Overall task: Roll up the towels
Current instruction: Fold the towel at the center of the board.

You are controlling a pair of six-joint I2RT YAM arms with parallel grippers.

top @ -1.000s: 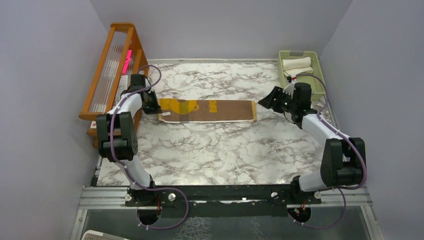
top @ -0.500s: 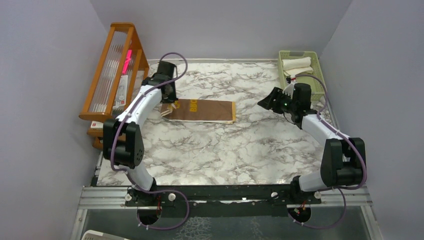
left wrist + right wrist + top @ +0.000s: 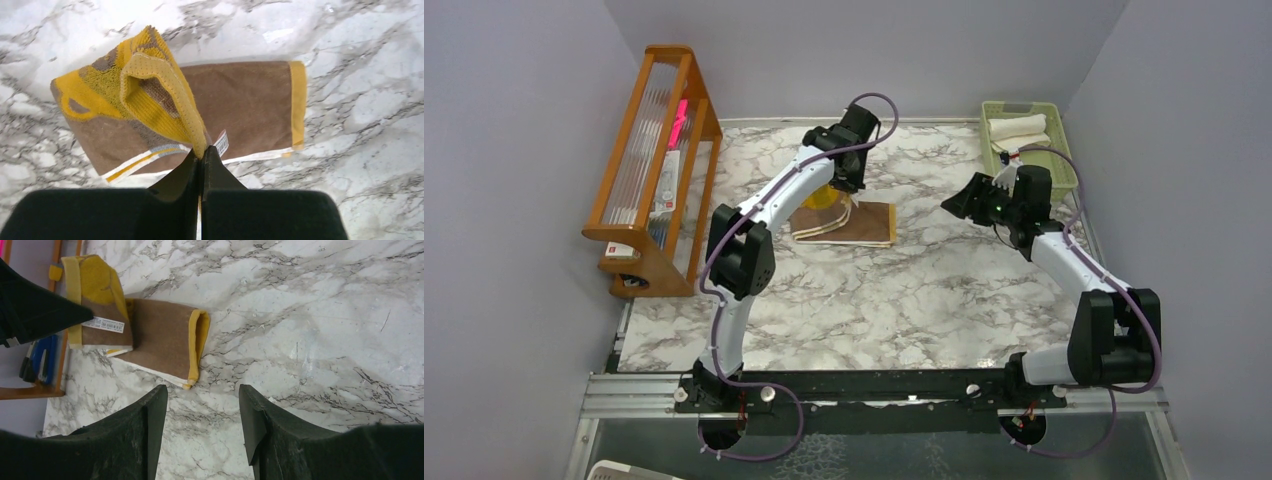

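Brown-and-yellow towel (image 3: 250,100): looped terry, brown field, mustard band along one short end, thin cream stripe on the long edge. It lies on the marble-patterned table (image 3: 874,300), far half, a little left of centre. Its left end is lifted and folded back over the flat part, so the mustard underside and a dotted hem show. White barcode label (image 3: 107,324) hangs on the raised flap.

Cream towel (image 3: 1019,127), rolled, sits in the pale green basket (image 3: 1057,152) at the far right corner.

Edges: the flat end of the brown-and-yellow towel lies square with bare marble on all sides. Wooden rack (image 3: 649,160) stands along the left wall, well apart from it.

Left gripper (image 3: 202,156): jaws pressed together, pinching the raised hem at its tip. The arm is stretched far forward over the table.

Right gripper (image 3: 200,395): jaws parted about midway with nothing between them. It hovers right of the towel, apart from it, with the elbow bent.
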